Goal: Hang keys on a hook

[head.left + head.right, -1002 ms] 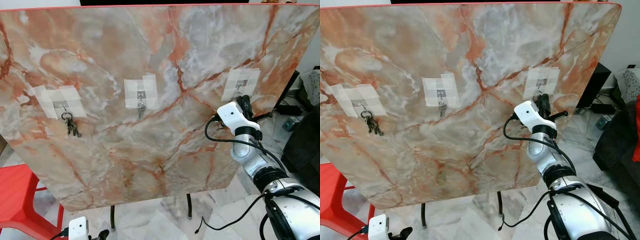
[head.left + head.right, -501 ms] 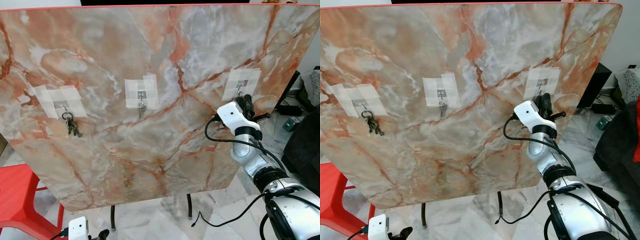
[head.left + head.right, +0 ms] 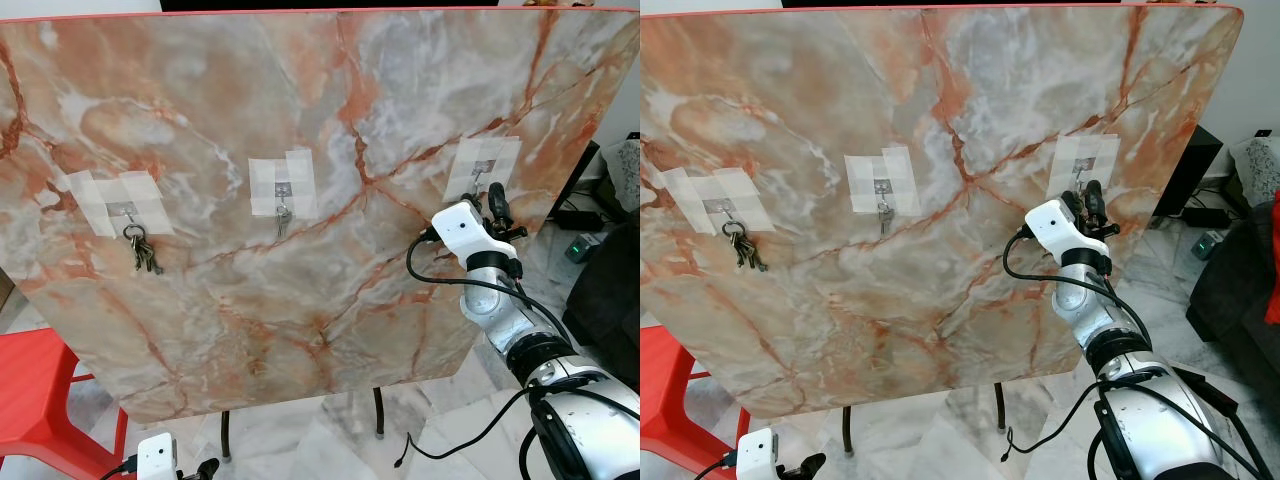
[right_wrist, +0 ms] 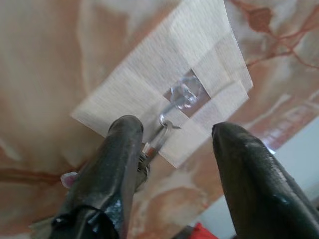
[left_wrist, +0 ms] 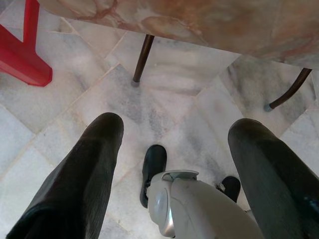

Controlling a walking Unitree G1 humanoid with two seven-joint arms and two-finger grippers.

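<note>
Right gripper (image 4: 172, 144) spread wide at the hook (image 4: 168, 122); keys (image 4: 144, 152) seemingly hooked; back straight off, no snagging.

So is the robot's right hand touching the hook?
Cannot tell. In the right wrist view the hook sits between the open right end effector's fingers, but depth hides any gap.
</note>
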